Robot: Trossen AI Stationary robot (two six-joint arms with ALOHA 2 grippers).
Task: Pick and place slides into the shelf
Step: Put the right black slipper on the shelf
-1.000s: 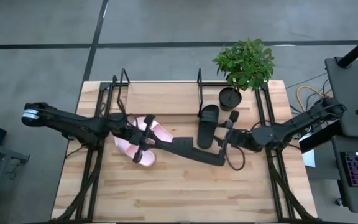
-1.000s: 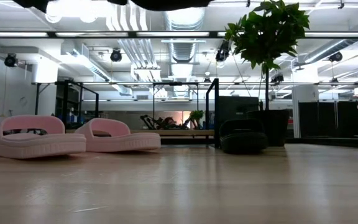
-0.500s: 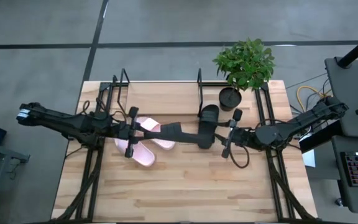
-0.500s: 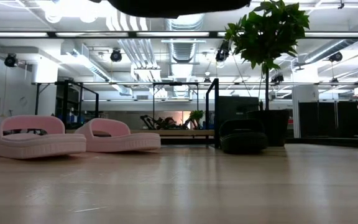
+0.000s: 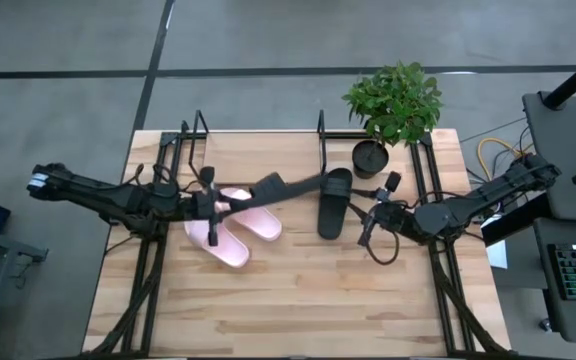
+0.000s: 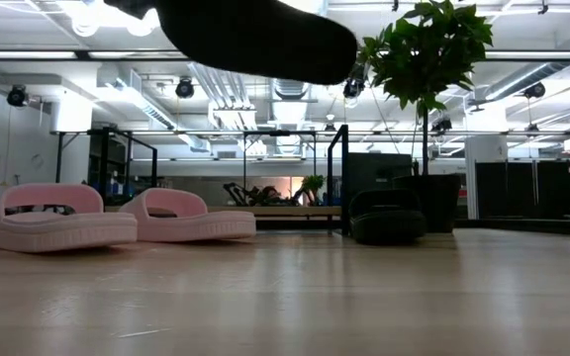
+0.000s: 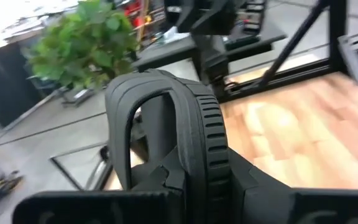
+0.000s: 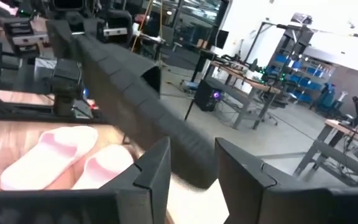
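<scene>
My left gripper (image 5: 224, 203) (image 7: 197, 186) is shut on one black slide (image 5: 278, 186) (image 6: 255, 35), which hangs in the air above the pink pair and reaches toward the shelf (image 5: 320, 135). Farther right, my right gripper (image 5: 368, 215) (image 8: 191, 155) stands open, apart from that slide's free end (image 8: 185, 165). The second black slide (image 5: 333, 200) (image 6: 387, 216) lies sole down on the table beside the shelf's right upright. Both pink slides (image 5: 218, 238) (image 5: 256, 216) (image 6: 52, 222) (image 6: 186, 218) lie on the table under my left gripper. My left gripper pinches the black slide's sole at its near end (image 7: 199, 175), just behind the strap (image 7: 160, 87), between its two fingers. The fingers come level from the table's left and lie along the slide. The slide sticks out past them toward the far right, clear of the table.
A green plant in a black pot (image 5: 373, 155) (image 6: 428, 59) stands at the far right beside the shelf. Black arm frames (image 5: 148, 270) (image 5: 438, 270) run along both sides of the table. Bare wood (image 5: 298, 300) lies toward the near edge.
My right gripper has let go of the black slide's end and drawn back a little toward the table's right. My left gripper has turned, and the slide's free end has swung from the near right toward the far edge and the shelf, staying clear of the table.
</scene>
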